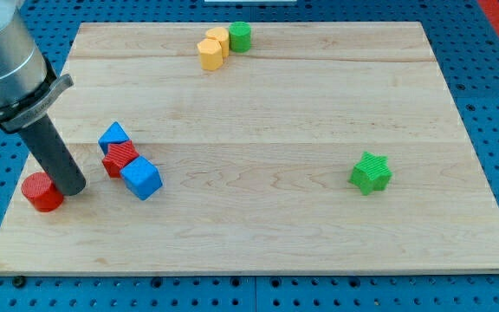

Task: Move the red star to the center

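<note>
The red star (120,158) lies at the view's left on the wooden board (258,217), wedged between two blue blocks: a blue block (114,136) touching it above and a blue cube (141,178) touching it at the lower right. My tip (74,189) rests on the board to the left of the red star, with a small gap between them. A red cylinder (42,191) sits right against the tip's left side.
At the view's top, two yellow blocks (212,48) stand touching a green cylinder (240,36). A green star (371,172) lies at the view's right. The arm's grey body (3,61) hangs over the board's left edge.
</note>
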Controlling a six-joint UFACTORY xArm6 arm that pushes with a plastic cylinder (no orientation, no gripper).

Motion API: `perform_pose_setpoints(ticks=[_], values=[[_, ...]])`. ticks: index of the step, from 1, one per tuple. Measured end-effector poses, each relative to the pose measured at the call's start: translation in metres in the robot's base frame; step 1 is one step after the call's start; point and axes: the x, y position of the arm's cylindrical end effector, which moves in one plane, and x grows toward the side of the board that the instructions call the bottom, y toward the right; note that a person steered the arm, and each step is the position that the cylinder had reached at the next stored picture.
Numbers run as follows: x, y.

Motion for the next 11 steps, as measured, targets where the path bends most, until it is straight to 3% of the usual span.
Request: perform_pose_setpoints(ticks=[1, 3, 5, 6, 7, 9, 10, 11], values=[[-0.028, 0.024], [-0.01, 0.128], [-0.04, 0.11], [-0.044, 0.18], [-0.049, 0.214], [-0.055, 0.168], [-0.092, 0.213], [-0.093, 0.229]])
